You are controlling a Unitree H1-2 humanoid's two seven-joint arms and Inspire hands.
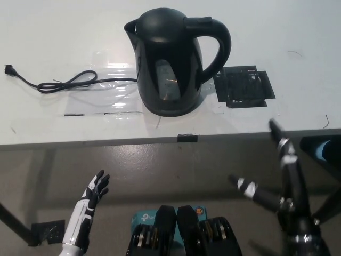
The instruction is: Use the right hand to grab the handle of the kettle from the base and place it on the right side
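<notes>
Head view: black kettle [173, 61] stands upright at upper centre of the white table [48, 32], on its base, spout toward upper left, handle [217, 45] toward the right. Black right hand [277, 176] at lower right, fingers spread, empty, below the table edge. White left hand [90, 200] rests lower left, open.

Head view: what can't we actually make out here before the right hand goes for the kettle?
- Base: hidden under the kettle; only its cord shows on the table.
- Kettle's far side and fill level: black body, dim window.
- Right hand: palm cut off by the bottom edge, fingers spread.
- Left hand: forearm cut off by the bottom edge.
</notes>
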